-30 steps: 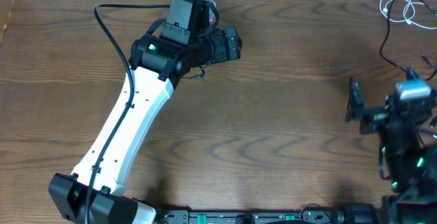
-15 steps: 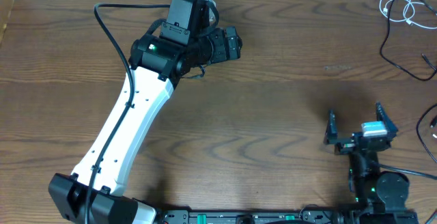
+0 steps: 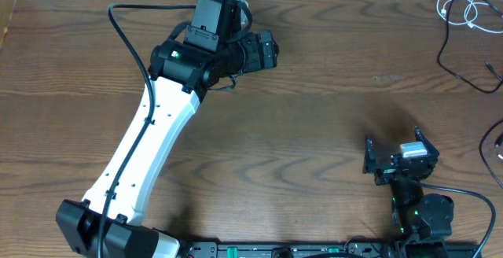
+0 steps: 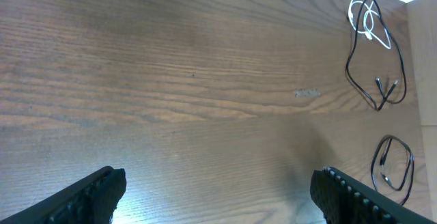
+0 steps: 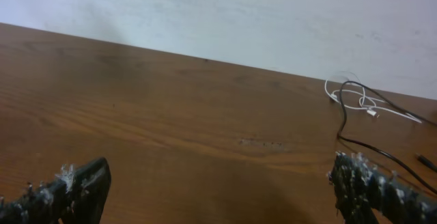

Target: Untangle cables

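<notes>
The cables lie at the table's far right corner. A white cable (image 3: 460, 6) is coiled, and a black cable (image 3: 460, 61) runs down from it. Another black loop (image 3: 497, 144) sits at the right edge. In the left wrist view the white cable and the black cable lie tangled together, and the black loop (image 4: 392, 166) lies apart from them. The right wrist view shows the white cable (image 5: 362, 102) and black cable (image 5: 355, 138) far ahead. My left gripper (image 3: 271, 51) (image 4: 218, 197) is open and empty at the far middle. My right gripper (image 3: 391, 149) (image 5: 218, 197) is open and empty near the front right.
The white left arm (image 3: 145, 148) crosses the table from the front left to the far middle. A thick black robot wire (image 3: 130, 42) loops beside it. A pale wall (image 5: 239, 12) stands behind the table's far edge. A small pale mark (image 3: 387, 78) is on the wood.
My right gripper has drawn back from the right edge towards the front and a little left, still open. The left arm and the cables have not moved.
</notes>
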`<state>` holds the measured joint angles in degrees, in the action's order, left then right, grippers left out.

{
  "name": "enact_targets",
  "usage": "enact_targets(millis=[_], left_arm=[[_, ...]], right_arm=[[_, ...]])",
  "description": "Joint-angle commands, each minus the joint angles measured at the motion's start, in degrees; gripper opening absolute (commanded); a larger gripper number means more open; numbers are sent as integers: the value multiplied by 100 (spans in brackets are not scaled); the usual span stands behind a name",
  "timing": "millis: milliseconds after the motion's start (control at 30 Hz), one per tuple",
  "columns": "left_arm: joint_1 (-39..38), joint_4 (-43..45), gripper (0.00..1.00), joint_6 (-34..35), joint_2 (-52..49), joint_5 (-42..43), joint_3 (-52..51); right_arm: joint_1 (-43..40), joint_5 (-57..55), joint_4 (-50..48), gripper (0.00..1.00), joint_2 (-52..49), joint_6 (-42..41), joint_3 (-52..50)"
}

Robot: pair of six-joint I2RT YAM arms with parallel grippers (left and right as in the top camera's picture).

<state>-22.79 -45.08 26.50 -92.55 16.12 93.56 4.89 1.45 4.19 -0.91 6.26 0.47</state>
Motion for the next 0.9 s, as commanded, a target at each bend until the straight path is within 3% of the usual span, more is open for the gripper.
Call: enact_targets(millis=[0, 867], left_arm=[[-13, -11, 92, -122, 120, -79, 42], [13, -247, 92, -306, 120, -302, 42]], right_arm=[[48, -46, 11, 99, 61, -107, -15], [46, -46, 11, 99, 57, -107, -15]])
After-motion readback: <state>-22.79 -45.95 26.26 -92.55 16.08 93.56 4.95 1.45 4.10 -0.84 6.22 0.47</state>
